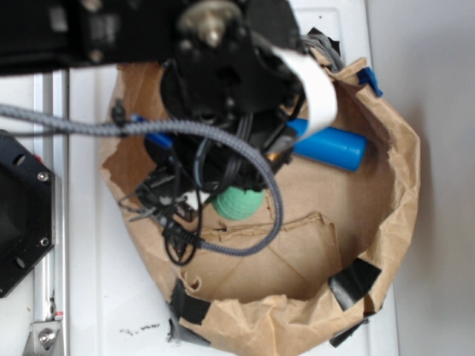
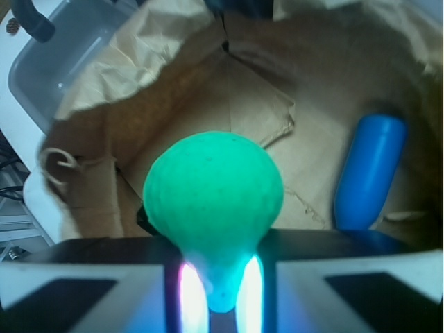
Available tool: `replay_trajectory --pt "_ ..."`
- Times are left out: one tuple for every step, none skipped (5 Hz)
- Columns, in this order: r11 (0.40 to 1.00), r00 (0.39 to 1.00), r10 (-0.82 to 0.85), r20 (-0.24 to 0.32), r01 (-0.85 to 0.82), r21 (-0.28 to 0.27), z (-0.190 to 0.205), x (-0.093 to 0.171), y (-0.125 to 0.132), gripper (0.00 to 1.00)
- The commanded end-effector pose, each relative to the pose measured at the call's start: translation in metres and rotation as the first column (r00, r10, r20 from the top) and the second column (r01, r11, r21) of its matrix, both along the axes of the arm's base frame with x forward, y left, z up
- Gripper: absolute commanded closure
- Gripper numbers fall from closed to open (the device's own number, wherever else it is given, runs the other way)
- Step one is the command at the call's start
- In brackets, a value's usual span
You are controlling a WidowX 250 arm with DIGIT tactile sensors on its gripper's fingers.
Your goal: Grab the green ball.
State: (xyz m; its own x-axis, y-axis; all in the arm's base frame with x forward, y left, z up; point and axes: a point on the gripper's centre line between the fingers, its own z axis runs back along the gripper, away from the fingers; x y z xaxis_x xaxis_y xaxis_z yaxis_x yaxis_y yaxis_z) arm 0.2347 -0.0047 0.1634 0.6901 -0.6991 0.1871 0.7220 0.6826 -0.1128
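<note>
Gripper clenched on green ball, pinching its lower end, at frame centre above paper bag floor. Grasp step appears made; next: lift straight, clearing blue bottle at right.

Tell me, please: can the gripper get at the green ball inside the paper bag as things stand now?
Probably yes. In the wrist view the green ball already sits pinched between the fingers of the gripper, its lower end squeezed narrow. The blue bottle lies apart to the side, and nothing in the paper bag blocks it.
</note>
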Motion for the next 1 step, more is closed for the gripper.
replay_trajectory --pt "1.0 0.997 0.019 0.069 -0.019 0.01 0.0183 0.0066 -0.0173 1.0"
